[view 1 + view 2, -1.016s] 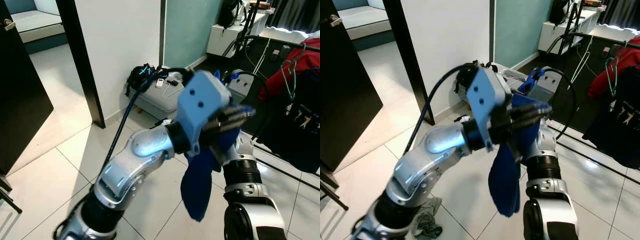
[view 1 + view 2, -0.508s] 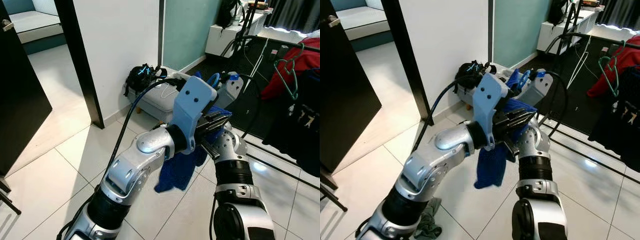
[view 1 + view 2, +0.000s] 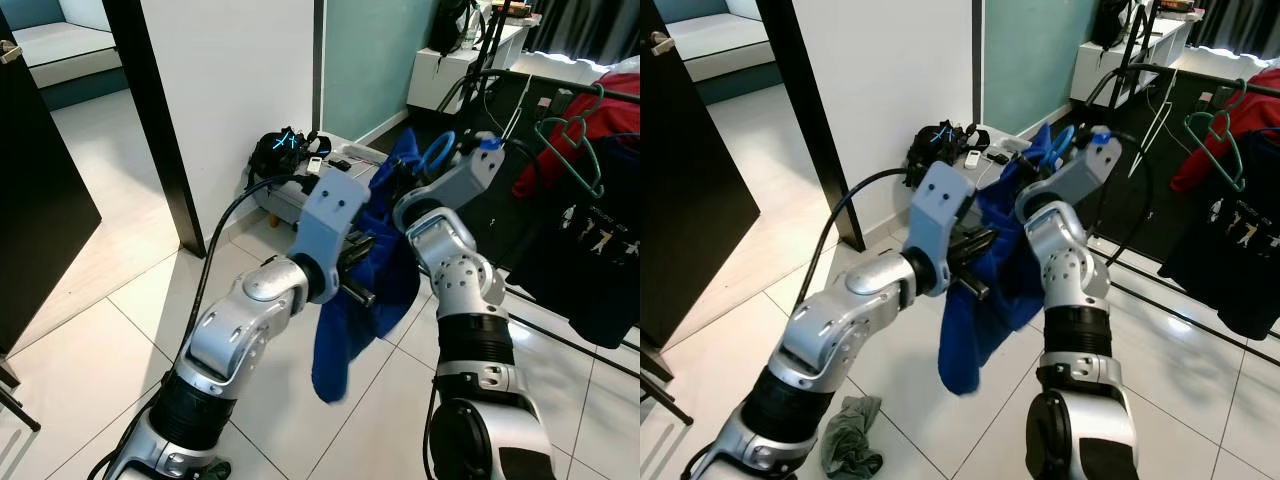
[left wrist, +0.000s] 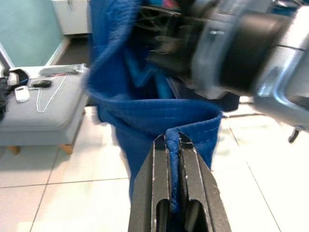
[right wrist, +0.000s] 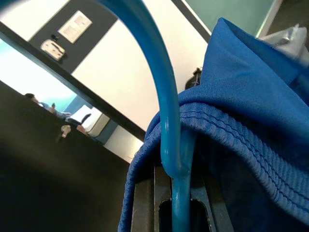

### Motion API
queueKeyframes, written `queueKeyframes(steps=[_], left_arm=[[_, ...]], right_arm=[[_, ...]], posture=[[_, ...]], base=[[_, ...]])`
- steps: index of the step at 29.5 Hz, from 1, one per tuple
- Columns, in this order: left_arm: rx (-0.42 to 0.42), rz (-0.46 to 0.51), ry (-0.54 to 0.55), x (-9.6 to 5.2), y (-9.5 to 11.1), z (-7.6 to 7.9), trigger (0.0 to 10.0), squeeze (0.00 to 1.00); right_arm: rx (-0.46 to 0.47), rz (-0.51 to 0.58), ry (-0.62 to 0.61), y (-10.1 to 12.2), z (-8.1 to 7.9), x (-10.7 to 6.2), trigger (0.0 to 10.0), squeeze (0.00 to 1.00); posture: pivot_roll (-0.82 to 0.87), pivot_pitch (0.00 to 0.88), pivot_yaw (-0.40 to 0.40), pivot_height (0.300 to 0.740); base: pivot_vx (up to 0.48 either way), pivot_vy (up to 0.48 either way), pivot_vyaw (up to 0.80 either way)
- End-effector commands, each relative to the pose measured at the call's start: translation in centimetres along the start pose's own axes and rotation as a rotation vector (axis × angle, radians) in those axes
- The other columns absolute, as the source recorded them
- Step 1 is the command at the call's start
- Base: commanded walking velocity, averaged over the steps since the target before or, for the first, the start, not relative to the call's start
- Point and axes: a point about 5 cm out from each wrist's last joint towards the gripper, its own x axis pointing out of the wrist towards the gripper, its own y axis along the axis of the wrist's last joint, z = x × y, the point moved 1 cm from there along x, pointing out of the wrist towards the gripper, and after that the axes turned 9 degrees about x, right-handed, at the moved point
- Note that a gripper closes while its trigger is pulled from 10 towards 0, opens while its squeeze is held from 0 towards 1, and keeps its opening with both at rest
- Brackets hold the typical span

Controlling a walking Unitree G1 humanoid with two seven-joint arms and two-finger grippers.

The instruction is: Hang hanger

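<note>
Since a moment ago our right pincer (image 5: 181, 212) has lifted the blue hanger (image 3: 437, 152) higher, clamping its stem; our left pincer (image 4: 173, 145) is pinching the blue garment's (image 3: 375, 270) hem, draping over the tiled floor (image 3: 120, 330).

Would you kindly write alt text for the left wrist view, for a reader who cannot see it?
The left gripper is shut on a folded hem of the blue garment, which hangs beside the blurred right arm. Behind it, a grey ottoman stands on a white tiled floor.
</note>
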Motion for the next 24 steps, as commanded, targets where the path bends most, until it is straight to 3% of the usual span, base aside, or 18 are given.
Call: queueKeyframes(steps=[1, 3, 6, 9, 11, 12, 13, 18, 24], left_arm=[[0.016, -0.021, 0.082, -0.8, -0.3, -2.1, 10.0, 0.0], [0.018, -0.027, 0.115, -1.3, -0.4, -3.1, 10.0, 0.0], [0.01, -0.015, 0.099, -1.4, -0.3, -2.8, 10.0, 0.0], [-0.02, 0.032, 0.047, -1.1, 0.4, -1.4, 10.0, 0.0], [-0.051, 0.101, -0.018, -0.6, 1.7, 0.6, 10.0, 0.08], [-0.051, 0.101, -0.018, -0.6, 1.7, 0.6, 10.0, 0.08], [-0.082, 0.172, -0.075, -0.1, 3.1, 2.5, 10.0, 0.1], [-0.104, 0.249, -0.167, 0.0, 4.7, 4.7, 10.0, 0.08], [-0.128, 0.266, -0.259, -0.6, 4.7, 6.3, 10.0, 0.07]], right_arm=[[0.004, 0.02, 0.026, 1.0, -0.4, 0.0, 10.0, 0.0], [0.004, 0.026, 0.025, 1.3, -0.3, 0.0, 10.0, 0.0], [0.007, 0.029, 0.026, 1.5, -0.3, 0.1, 10.0, 0.0], [0.012, 0.031, 0.029, 1.6, -0.4, 0.1, 10.0, 0.0], [0.013, 0.029, 0.03, 1.4, -0.6, 0.2, 10.0, 0.0], [0.013, 0.029, 0.03, 1.4, -0.6, 0.2, 10.0, 0.0], [0.007, 0.027, 0.024, 1.2, -0.6, 0.2, 10.0, 0.0], [-0.002, 0.045, -0.023, 1.4, -0.1, 0.4, 10.0, 0.0], [0.009, 0.093, -0.07, 2.2, 0.5, 0.6, 10.0, 0.0]], posture=[[-0.03, 0.0, -0.014, 0.74], [-0.03, 0.0, -0.018, 0.74], [-0.03, 0.0, -0.019, 0.74], [-0.03, 0.0, -0.02, 0.74], [-0.03, 0.0, -0.026, 0.74], [-0.03, 0.0, -0.026, 0.74], [-0.03, 0.0, -0.026, 0.74], [-0.02, 0.0, -0.029, 0.74], [-0.02, 0.0, -0.028, 0.74]], base=[[0.0, 0.0, 0.0], [0.0, 0.0, 0.0], [0.0, 0.0, 0.0], [0.0, 0.0, 0.0], [0.0, 0.0, 0.0], [0.0, 0.0, 0.0], [0.0, 0.0, 0.0], [0.0, 0.0, 0.0], [0.0, 0.0, 0.0]])
